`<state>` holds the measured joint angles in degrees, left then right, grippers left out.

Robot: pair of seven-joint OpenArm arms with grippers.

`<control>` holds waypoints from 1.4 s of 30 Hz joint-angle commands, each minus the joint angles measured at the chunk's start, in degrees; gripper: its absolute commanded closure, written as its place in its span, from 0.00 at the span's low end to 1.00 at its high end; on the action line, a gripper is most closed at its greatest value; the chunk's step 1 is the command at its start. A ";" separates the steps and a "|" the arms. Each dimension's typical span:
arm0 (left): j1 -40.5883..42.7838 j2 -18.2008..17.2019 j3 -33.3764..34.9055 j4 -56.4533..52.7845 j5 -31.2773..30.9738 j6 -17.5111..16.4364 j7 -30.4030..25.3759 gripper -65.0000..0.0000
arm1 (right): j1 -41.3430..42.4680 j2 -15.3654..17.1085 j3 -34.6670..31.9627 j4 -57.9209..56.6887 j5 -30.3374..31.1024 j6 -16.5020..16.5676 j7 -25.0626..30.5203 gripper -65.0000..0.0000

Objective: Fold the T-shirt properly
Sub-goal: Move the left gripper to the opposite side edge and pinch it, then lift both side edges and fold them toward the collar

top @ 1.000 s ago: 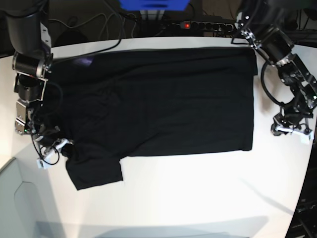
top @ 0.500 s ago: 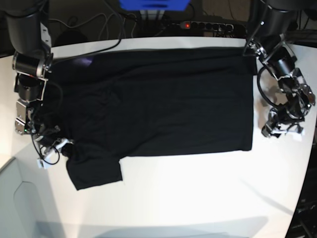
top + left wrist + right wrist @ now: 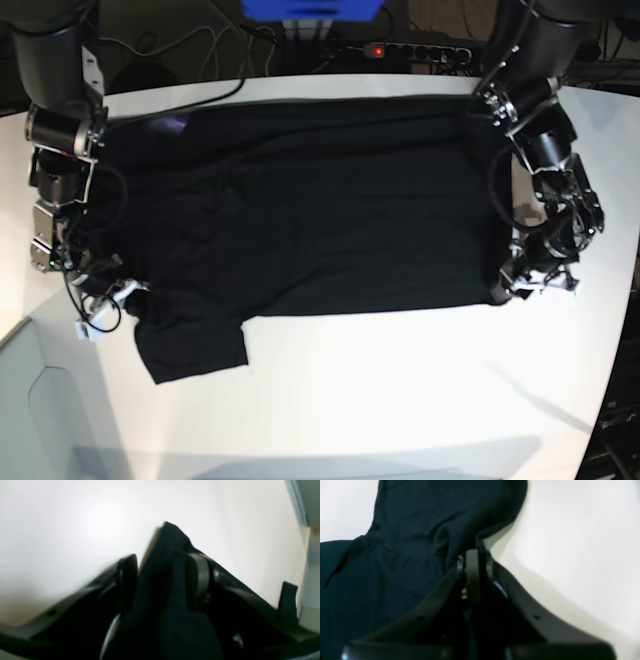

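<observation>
Since the earlier base pictures the left arm, at the right of the base frame, has swung inward from the bare table to the lower right corner of the large plain black short-sleeved T-shirt (image 3: 320, 205), while the shirt and the right arm lie as they did.

The soft matte shirt is spread flat across the upper and middle part of the round white table (image 3: 400, 400), its hem edge running down the right side of the frame and one sleeve sticking out at lower left.

The left gripper (image 3: 512, 285) now touches the hem corner. In the left wrist view its two dark fingers (image 3: 127, 580) stand apart with a peak of black cloth (image 3: 170, 555) rising between them; the pads have not met, so the claw reads as parted around the fabric. The left arm bends down from the upper right of the base frame, its wrist folded back toward the shirt.

The right gripper (image 3: 110, 300) sits at the left edge, beside the sleeve. In the right wrist view its fingers (image 3: 472, 575) are pressed together, pinching a ridge of the dark cloth (image 3: 420, 542). The right arm hangs straight down the left side of the frame.

No label or writing can be read in any view.
</observation>
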<state>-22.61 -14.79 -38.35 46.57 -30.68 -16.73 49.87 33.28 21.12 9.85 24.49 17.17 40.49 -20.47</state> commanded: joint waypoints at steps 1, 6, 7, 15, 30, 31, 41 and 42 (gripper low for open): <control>-0.03 0.68 0.50 -0.28 1.97 0.86 3.01 0.53 | -0.09 0.19 -0.22 -0.36 -3.59 -0.49 -4.28 1.00; -0.03 0.94 0.50 -0.28 1.97 0.95 2.84 0.53 | -0.09 0.19 -0.22 -0.36 -3.59 -0.49 -4.28 1.00; -0.03 0.94 0.50 -0.28 1.97 0.95 2.75 0.54 | -0.09 0.19 -0.22 -0.36 -3.59 -0.49 -4.28 1.00; -0.29 0.41 0.41 0.42 2.06 1.39 0.99 1.00 | 0.00 -0.95 -0.31 -0.36 -3.59 -0.49 -4.19 1.00; -1.61 0.41 0.59 6.84 2.15 1.39 0.46 1.00 | 5.54 1.16 0.04 -0.27 -3.41 -0.49 -4.10 1.00; -1.52 0.41 0.59 8.33 2.15 1.39 0.46 1.00 | 5.80 1.16 0.04 -0.27 -3.41 -0.49 -4.01 1.00; 2.96 0.41 0.24 17.13 2.15 1.04 4.33 1.00 | 7.65 3.36 0.40 -0.27 -3.32 -0.49 -4.01 1.00; 3.84 0.50 0.33 18.88 2.15 1.04 4.51 1.00 | 7.47 3.45 1.36 -0.27 -3.32 -0.49 -4.01 1.00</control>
<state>-17.28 -13.26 -38.09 64.16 -27.55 -15.22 55.44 38.94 23.59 10.98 23.46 12.73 40.47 -25.85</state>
